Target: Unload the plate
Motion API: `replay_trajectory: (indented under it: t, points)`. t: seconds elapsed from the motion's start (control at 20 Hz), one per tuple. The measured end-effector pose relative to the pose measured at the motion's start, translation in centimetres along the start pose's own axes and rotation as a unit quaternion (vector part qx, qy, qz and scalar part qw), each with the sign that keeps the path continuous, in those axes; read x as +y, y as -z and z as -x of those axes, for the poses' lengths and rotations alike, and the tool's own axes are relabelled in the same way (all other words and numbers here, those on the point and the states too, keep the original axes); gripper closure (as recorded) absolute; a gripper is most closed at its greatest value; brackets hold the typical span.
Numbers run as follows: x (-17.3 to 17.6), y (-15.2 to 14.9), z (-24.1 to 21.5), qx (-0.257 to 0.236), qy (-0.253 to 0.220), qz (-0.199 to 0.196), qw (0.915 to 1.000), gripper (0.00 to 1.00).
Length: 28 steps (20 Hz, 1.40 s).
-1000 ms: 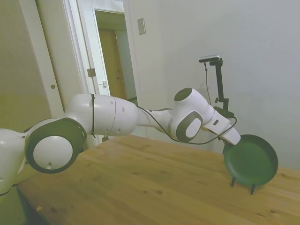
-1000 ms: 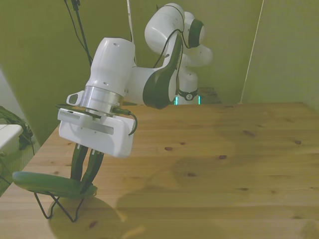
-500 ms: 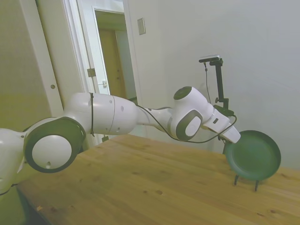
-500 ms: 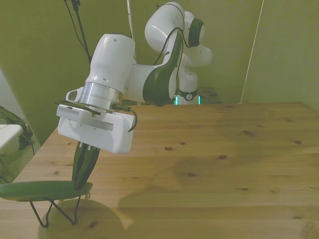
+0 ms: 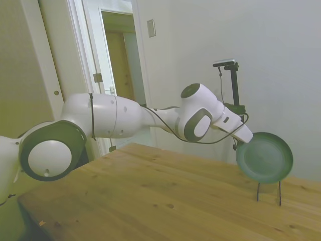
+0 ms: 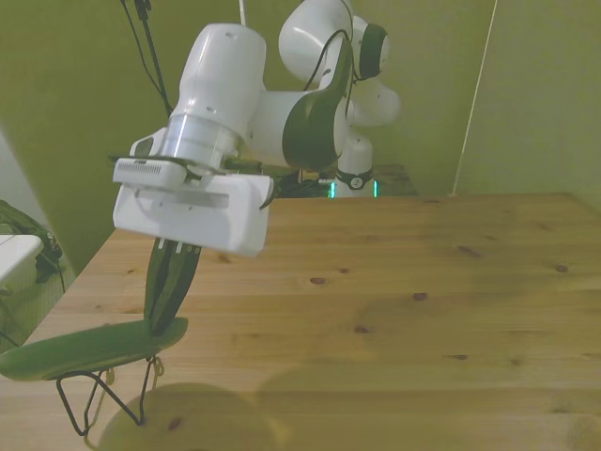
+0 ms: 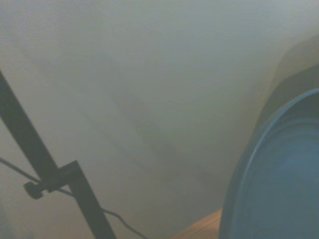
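Pale wooden tabletop [image 5: 150, 191] with knots runs across both room views; behind it stand a plain grey wall and an open white-framed doorway [image 5: 118, 65].

Gripper [image 6: 169, 305] of the white arm: dark fingers [image 6: 173, 287] pressed together on the rim of the round dark green matte plate [image 5: 264, 157], at its edge nearest the arm. The hold is a pinch on the rim only.

Plate position: tilted, face toward the side camera, at the table's far end from the arm's base. In the front view it appears edge-on at the front view's lower left [image 6: 89, 348].

Change noted: compared with a second ago, the plate sits higher. The thin black wire stand [image 5: 268, 192] now shows a little more of its two legs below the plate's lower edge than before. Whether the plate has wholly cleared the stand cannot be told from the front view.

Assessment: the lift is under way; the plate appears nearly free. Remaining work is likely to carry it clear and set it down.
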State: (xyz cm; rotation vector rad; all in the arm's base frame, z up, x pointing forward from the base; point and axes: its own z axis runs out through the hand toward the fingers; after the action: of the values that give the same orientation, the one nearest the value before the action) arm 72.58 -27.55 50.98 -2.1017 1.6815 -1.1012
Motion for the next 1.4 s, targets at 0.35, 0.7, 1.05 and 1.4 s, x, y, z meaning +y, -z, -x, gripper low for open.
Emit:
replay_trajectory:
  t: [0.35, 0.7, 1.05, 1.4]
  points:
    - [-0.7, 6.8, 4.4, -0.049, 0.030, 0.010, 0.9983, 1.00]
    - [2.8, 12.3, 12.8, -0.109, 0.103, 0.068, 0.9864, 1.00]
    - [9.9, 13.6, 18.7, -0.141, 0.146, 0.151, 0.9675, 1.00]
    - [13.6, 9.4, 20.0, -0.138, 0.150, 0.209, 0.9564, 1.00]
